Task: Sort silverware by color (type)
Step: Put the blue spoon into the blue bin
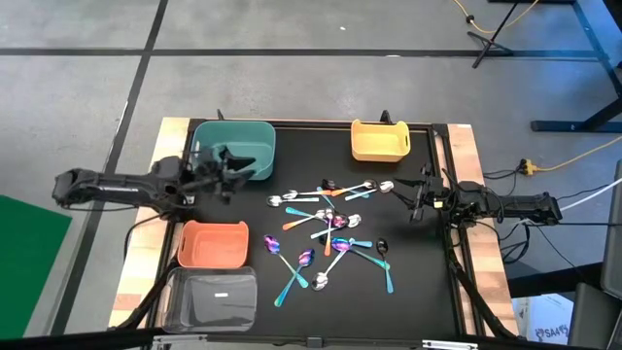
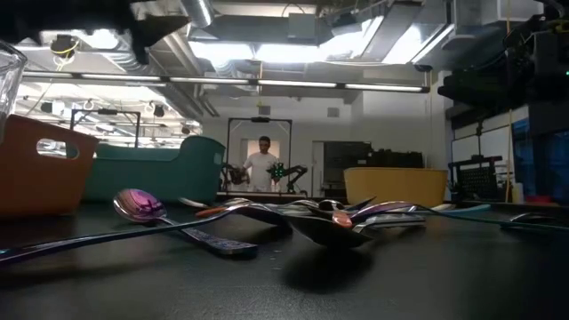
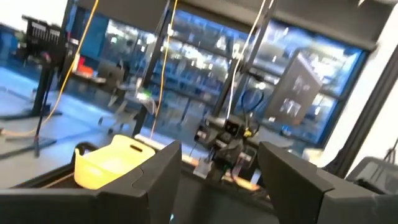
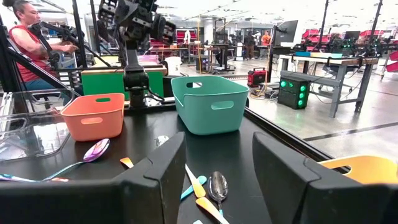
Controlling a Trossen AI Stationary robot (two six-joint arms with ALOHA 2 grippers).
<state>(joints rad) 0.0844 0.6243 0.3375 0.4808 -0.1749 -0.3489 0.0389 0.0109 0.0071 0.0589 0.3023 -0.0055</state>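
The silverware (image 1: 330, 228) is a loose heap of small spoons in silver, black, teal, purple and orange, lying flat on the black mat (image 1: 418, 282) at mid-table; it also shows in the low view (image 2: 293, 218). My left gripper (image 1: 233, 165) hovers open above the teal bin's near rim, left of the heap, with nothing between its fingers (image 3: 155, 180). My right gripper (image 1: 418, 199) stands open at the mat's right side, level and pointing at the heap, its fingers (image 4: 161, 180) holding nothing. Spoons (image 4: 214, 186) lie on the mat just ahead of it.
A teal bin (image 1: 233, 146) and a yellow bin (image 1: 379, 141) stand at the mat's far edge. An orange bin (image 1: 212, 243) and a clear bin (image 1: 209, 297) stand at the near left. A person (image 4: 25, 43) sits beyond the table's left end.
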